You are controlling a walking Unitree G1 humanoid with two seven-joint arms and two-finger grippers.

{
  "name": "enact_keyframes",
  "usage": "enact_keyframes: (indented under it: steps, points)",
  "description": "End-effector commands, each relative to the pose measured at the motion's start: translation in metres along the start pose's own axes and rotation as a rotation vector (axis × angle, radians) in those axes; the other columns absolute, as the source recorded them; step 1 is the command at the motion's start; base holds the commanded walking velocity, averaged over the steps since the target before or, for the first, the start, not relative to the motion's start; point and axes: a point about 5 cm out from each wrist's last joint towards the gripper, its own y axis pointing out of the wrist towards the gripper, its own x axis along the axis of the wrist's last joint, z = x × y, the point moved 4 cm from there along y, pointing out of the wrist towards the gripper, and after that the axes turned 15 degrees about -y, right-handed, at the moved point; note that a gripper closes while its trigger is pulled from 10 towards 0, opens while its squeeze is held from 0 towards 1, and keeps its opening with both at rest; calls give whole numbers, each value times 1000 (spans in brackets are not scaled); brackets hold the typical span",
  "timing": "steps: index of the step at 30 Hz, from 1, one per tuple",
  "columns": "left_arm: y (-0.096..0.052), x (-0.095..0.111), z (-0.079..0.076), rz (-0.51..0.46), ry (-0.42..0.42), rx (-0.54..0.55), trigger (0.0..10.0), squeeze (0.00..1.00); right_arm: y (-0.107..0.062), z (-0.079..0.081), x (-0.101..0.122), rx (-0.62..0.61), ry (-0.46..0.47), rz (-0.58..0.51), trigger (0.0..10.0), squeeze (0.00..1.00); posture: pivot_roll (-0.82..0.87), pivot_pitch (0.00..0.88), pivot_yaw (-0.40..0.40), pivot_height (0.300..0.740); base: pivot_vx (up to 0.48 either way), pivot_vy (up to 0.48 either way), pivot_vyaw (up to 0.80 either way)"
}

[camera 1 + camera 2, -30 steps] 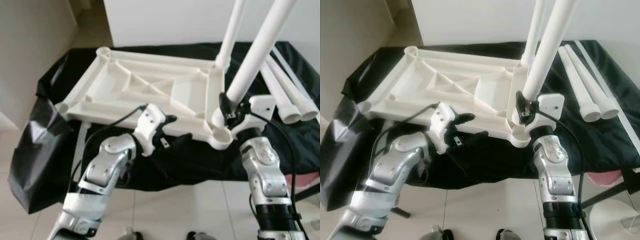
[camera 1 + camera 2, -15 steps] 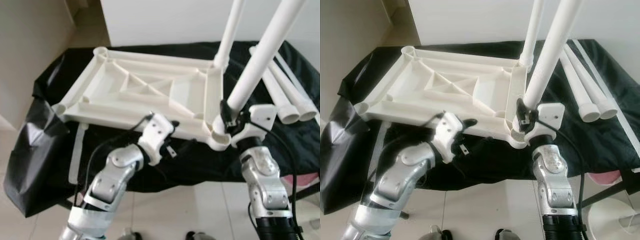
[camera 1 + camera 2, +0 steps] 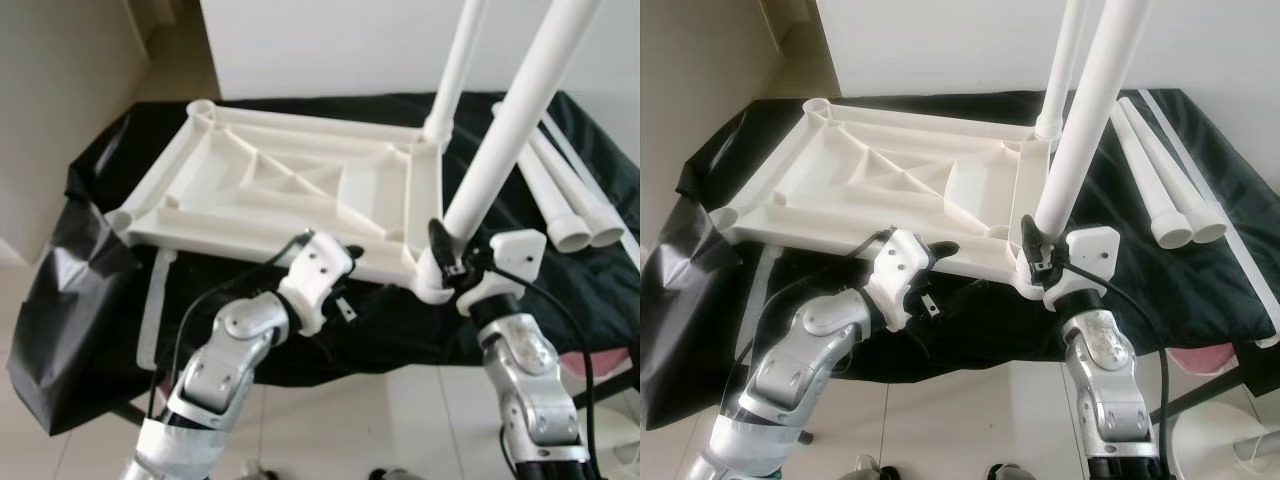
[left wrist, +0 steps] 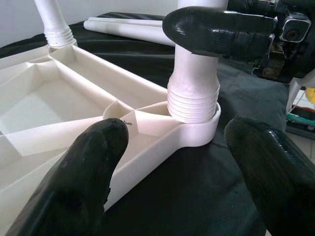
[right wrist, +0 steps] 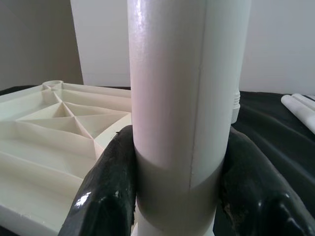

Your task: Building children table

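Between the right pincer (image 3: 1040,247) fingers: leg (image 3: 1085,130), clamped just above its threaded corner socket on the tabletop (image 3: 880,190). Left pincer (image 4: 182,147) apart, beside that corner. Keep leg vertical; twist threads fully home.

Head pair looking forward and down on the inverted tabletop (image 3: 290,190); wrist cameras close on the near-right leg (image 5: 189,108), only the left showing its socket.

A black cloth (image 3: 400,320) drapes the worktop, a white wall (image 3: 330,45) behind, probably.
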Motion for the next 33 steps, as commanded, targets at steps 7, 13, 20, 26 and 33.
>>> enact_keyframes:
  steps: [7,13,20,26,33]
  points:
    - [-2,0,8,-1,-11,87,10000,0,-9,-1,-20,21,1,66,10000,0,-53,87,7,740,0,0,0]
    - [-2,1,8,2,-15,89,10000,0,-10,-3,-22,13,12,69,10000,0,-52,88,9,740,0,0,0]
    - [-2,0,6,16,-37,63,10000,0,-10,-5,-28,10,46,84,10000,0,-50,97,17,740,0,0,0]
    - [-2,0,5,22,-40,56,10000,0,-9,-9,-30,1,49,90,10000,0,-50,99,22,740,0,0,0]
    - [-1,-1,1,33,-54,29,10000,0,-6,-6,-29,57,18,71,10000,0,-55,107,30,740,0,0,0]
